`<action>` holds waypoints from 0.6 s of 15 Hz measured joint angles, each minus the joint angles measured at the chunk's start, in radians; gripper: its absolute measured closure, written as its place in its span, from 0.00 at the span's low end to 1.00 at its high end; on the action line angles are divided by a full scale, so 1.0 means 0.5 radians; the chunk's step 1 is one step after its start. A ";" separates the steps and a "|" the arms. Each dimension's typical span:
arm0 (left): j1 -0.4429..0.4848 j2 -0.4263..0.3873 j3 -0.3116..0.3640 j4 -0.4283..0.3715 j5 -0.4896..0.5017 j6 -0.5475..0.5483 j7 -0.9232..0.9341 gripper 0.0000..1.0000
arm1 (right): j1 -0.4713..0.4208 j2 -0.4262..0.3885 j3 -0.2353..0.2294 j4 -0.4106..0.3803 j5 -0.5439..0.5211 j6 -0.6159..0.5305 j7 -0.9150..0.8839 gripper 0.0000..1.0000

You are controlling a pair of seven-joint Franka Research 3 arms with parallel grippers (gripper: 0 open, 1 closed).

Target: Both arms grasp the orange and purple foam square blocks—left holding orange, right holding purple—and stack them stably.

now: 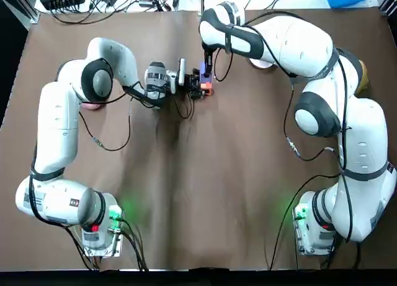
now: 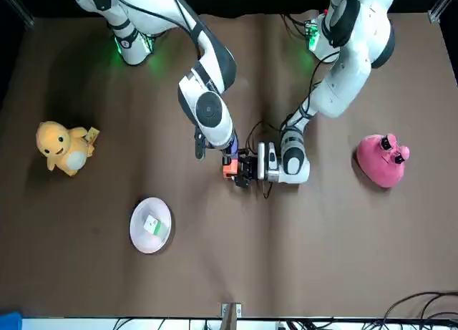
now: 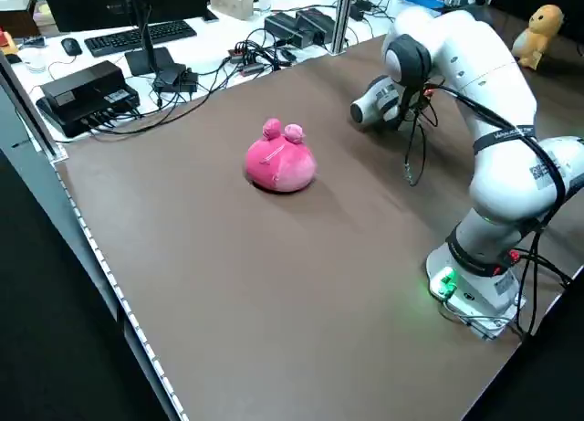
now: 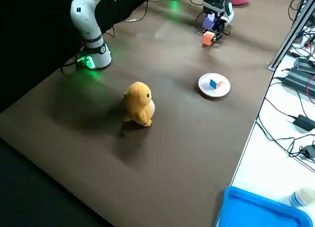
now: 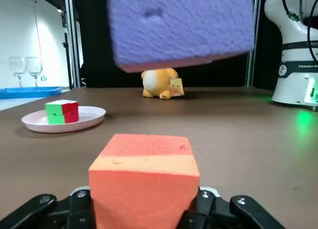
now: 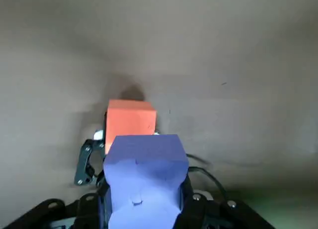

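1. The left gripper (image 1: 198, 87) lies low and level over the worktop (image 1: 186, 193). Its jaws are clamped on two opposite sides of the orange block (image 5: 144, 177).
2. The right gripper (image 6: 144, 194) points down from above the orange block. Its jaws are clamped on the purple block (image 6: 144, 174), which hangs straight over the orange block.
3. The left wrist view shows a clear gap between the purple underside and the orange top, so the two are apart. In the top view the two colours simply sit against each other.
4. The right wrist view, looking down, shows the purple block covering part of the orange block.
5. Only the left wrist view lines up what lies past the orange block: a white plate (image 5: 35, 122) carrying a small coloured cube (image 5: 62, 111), and a yellow plush (image 5: 160, 83), both well apart from it.
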 joint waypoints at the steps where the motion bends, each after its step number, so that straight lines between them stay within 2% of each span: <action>1: -0.024 0.000 0.000 0.001 -0.011 0.019 0.000 0.40 | 0.000 0.002 0.000 -0.001 0.000 0.002 0.000 0.46; 5: -0.049 0.000 0.002 0.001 -0.017 0.038 0.000 0.40 | 0.002 0.022 0.002 -0.010 0.000 0.106 -0.003 0.46; 9: -0.062 0.001 0.004 0.001 -0.017 0.077 0.000 0.40 | 0.000 0.040 -0.002 -0.034 -0.001 0.111 -0.046 0.46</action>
